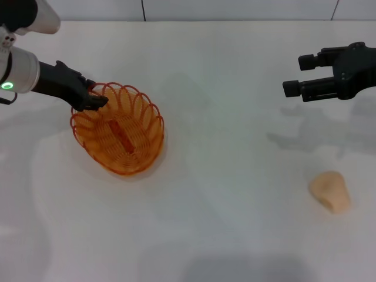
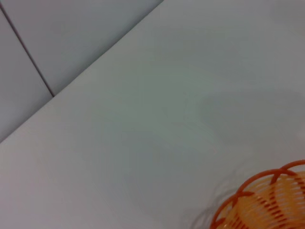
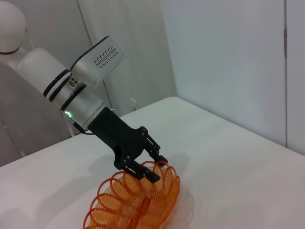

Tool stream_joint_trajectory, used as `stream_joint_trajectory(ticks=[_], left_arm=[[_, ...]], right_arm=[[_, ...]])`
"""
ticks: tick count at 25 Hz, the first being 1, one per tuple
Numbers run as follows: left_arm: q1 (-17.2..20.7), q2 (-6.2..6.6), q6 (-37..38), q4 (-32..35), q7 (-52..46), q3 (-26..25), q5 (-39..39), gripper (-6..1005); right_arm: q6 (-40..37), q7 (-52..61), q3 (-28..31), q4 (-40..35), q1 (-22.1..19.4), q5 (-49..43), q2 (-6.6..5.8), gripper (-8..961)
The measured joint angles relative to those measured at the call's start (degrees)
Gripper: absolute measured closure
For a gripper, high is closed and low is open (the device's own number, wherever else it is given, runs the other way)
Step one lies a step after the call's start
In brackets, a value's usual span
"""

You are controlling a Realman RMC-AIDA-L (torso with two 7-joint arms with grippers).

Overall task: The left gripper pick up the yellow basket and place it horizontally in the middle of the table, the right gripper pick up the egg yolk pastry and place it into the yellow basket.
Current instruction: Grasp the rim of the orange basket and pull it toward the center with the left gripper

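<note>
The yellow basket (image 1: 120, 134) (image 2: 267, 202) (image 3: 136, 202) sits on the left part of the white table (image 1: 223, 176), lying diagonally. My left gripper (image 1: 94, 94) (image 3: 151, 167) is at the basket's far-left rim, its two fingers closing over the looped wire. The basket looks slightly tipped up on that side in the right wrist view. The egg yolk pastry (image 1: 331, 191) lies alone on the table at the near right. My right gripper (image 1: 294, 74) hovers open at the far right, well behind the pastry, with nothing between its fingers.
A white wall with panel seams (image 2: 28, 57) stands behind the table's far edge. Bare tabletop (image 1: 235, 147) stretches between the basket and the pastry.
</note>
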Motion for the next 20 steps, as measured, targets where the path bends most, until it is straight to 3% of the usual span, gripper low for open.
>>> stream_joint_trajectory(ticks=[4,20], left_arm=[[0.09,0.35,-0.15,0.0,-0.1,-0.01,0.0,552],[0.09,0.03,-1.9,-1.29,0.2,0.29,0.08,559]], right_arm=[[0.0,0.07,-0.03,-0.05,0.0,0.0,0.0,191],[-0.02,0.35,-0.04,-0.16,0.26,0.0,0.0,192]])
